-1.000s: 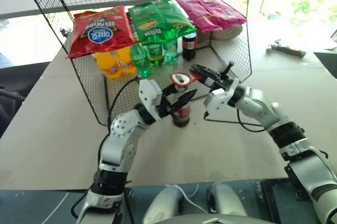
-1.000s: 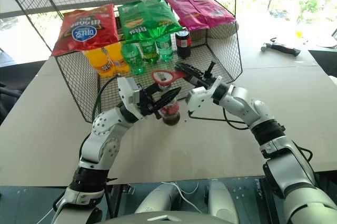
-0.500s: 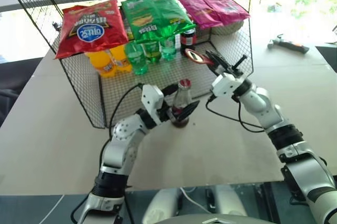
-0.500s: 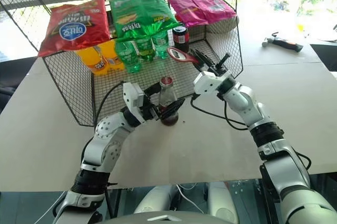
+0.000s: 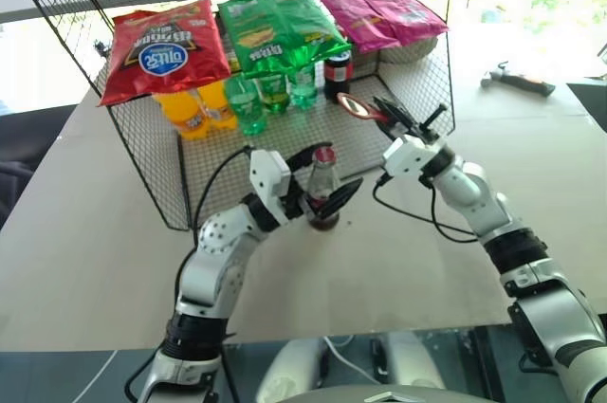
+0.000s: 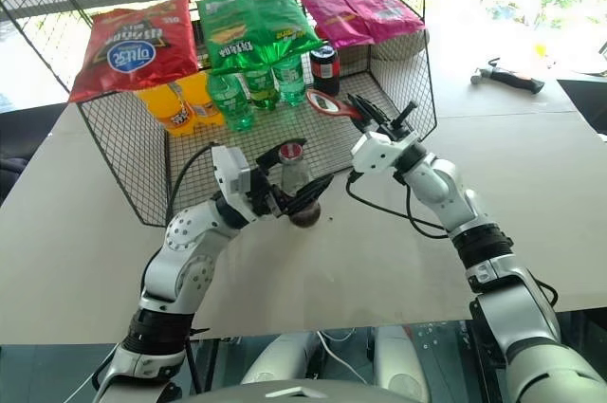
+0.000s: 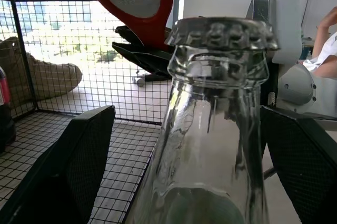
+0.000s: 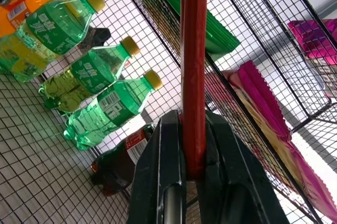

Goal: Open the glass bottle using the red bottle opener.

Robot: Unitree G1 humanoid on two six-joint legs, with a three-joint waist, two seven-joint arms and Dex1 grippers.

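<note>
the left gripper (image 5: 327,187) has spread its jaws off the glass bottle (image 5: 323,185), so re-clamp before the right gripper (image 5: 387,117), pinching the red bottle opener (image 5: 355,105), hooks the cap.

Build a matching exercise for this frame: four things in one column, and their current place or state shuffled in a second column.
Things:
1. glass bottle
2. red bottle opener
3. left end effector
4. hammer

Places or states:
A. clamped in the shut right end effector, held up away from the cap
B. lying on the table far to the right, outside the wire rack
C. standing upright on the table, cap on
D. open, one finger on each side of the bottle

Pairs: 1-C, 2-A, 3-D, 4-B
</note>
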